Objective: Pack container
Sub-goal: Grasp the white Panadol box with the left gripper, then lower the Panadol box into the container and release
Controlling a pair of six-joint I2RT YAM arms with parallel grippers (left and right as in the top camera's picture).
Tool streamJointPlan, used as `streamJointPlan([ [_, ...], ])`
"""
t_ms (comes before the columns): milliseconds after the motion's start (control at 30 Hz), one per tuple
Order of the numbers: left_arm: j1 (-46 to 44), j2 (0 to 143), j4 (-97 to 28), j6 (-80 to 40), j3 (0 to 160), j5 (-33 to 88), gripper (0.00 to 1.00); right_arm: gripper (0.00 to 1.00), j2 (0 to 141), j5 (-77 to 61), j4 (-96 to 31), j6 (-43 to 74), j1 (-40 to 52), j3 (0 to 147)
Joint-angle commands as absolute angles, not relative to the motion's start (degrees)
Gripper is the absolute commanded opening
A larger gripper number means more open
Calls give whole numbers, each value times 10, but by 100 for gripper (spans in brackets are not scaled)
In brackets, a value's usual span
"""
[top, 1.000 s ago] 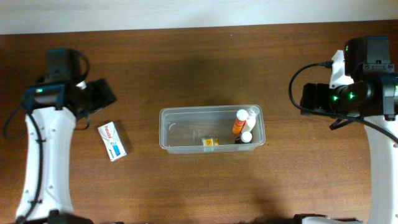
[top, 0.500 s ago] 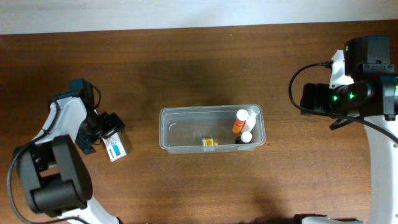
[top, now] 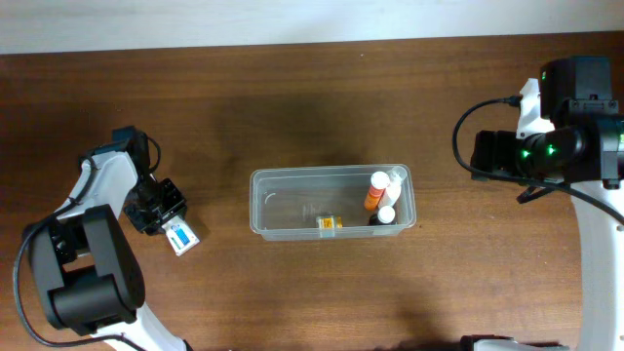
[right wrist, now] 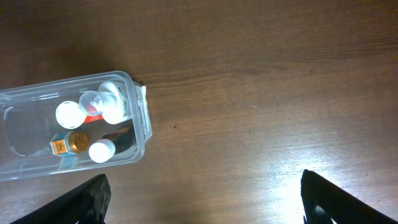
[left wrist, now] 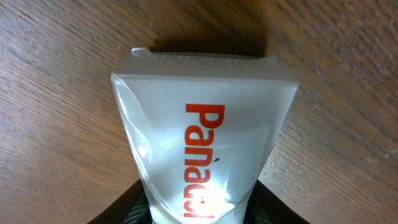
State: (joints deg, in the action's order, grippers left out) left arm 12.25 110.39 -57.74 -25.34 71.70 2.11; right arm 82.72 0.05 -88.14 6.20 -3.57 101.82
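Observation:
A white box (left wrist: 205, 143) with red lettering lies on the wooden table at the left. My left gripper (left wrist: 199, 210) is shut on it, one dark finger on each side. From overhead the gripper (top: 159, 208) covers only the far part of the box (top: 182, 237). The clear container (top: 292, 207) sits mid-table with several small bottles (top: 382, 200) standing at its right end. My right gripper (right wrist: 205, 202) hangs open and empty over bare wood, to the right of the container (right wrist: 28, 93). The bottles (right wrist: 93, 124) show in that view too.
Dark wooden table (top: 292, 107) all round, with a pale wall strip along its far edge. The right arm's body (top: 546, 146) hovers at the right side. The left arm's base (top: 83, 273) sits near the front left.
The left arm swung down from the far left onto the white box, and its jaws went from open to shut on it. The right arm and the container have not moved.

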Motion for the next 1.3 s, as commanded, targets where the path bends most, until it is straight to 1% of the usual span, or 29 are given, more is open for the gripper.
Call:
streamJointPlan([
  [0, 111, 1096, -592, -246, 743, 37, 42, 89, 830, 7, -881, 62, -39, 1015],
  [167, 65, 1042, -613, -216, 795, 37, 42, 89, 830, 7, -881, 62, -39, 1015],
  [300, -5, 975, -607, -147, 830, 26, 43, 89, 830, 7, -881, 62, -39, 1015],
  [533, -160, 880, -544, 63, 838, 15, 43, 89, 830, 7, -881, 62, -39, 1015],
  [667, -249, 880, -553, 183, 833, 20, 45, 89, 830, 7, -881, 62, -39, 1015],
  [800, -308, 894, -555, 276, 809, 22, 47, 89, 830, 7, -881, 62, -39, 1015],
  [867, -328, 907, -551, 304, 794, 22, 48, 89, 830, 7, -881, 62, -39, 1015],
  [1000, -340, 945, -541, 312, 781, 22, 49, 89, 830, 7, -881, 62, -39, 1015],
  [1067, -340, 966, -536, 312, 781, 21, 52, 89, 830, 7, -881, 62, -39, 1015],
  [1167, -340, 1002, -520, 312, 781, 22, 53, 89, 830, 7, -881, 62, -39, 1015],
  [1267, -340, 1006, -514, 311, 781, 21, 57, 89, 830, 7, -881, 62, -39, 1015],
])
